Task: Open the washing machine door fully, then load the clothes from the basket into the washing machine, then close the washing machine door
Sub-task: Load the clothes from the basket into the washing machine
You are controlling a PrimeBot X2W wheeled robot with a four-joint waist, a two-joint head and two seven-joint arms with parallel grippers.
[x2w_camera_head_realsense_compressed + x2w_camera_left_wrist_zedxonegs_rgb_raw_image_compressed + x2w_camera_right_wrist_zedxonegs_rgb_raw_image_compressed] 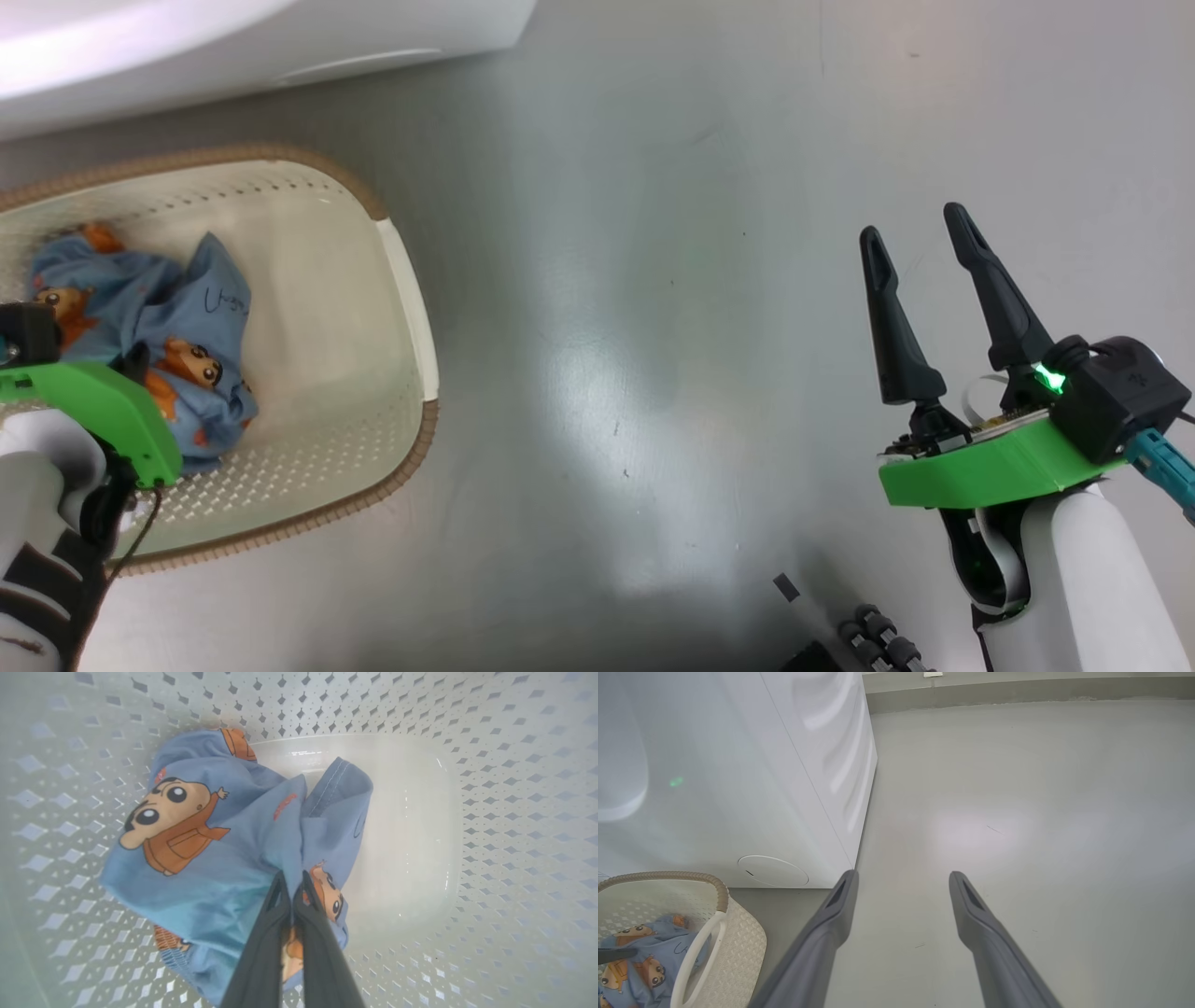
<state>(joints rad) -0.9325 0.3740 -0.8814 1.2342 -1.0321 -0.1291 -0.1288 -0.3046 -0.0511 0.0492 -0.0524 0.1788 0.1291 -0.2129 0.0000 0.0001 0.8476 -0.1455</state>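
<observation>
Head view: the washing machine (187, 56) is the largest thing, a white body at 11 o'clock. In the right wrist view its lower front carries a small round cover (773, 870). The grey floor (653, 327) is glossy and reflects light.

The basket (411, 308) stands on the floor at 9 o'clock, near the machine. It is cream-white with many small holes and has a brown woven-look rim. Inside it lie the clothes (187, 317), blue fabric printed with orange-brown cartoon figures, bunched toward the basket's 9 o'clock side. On the fabric there is a short dark handwriting (229, 301), which is too small to read.

The left pincer (292, 882) is down inside the basket, its two fingers pressed together on a fold of the clothes. The right pincer (912, 222) is at 4 o'clock over the floor, well apart from the basket. Its fingers are spread wide and hold nothing.
</observation>
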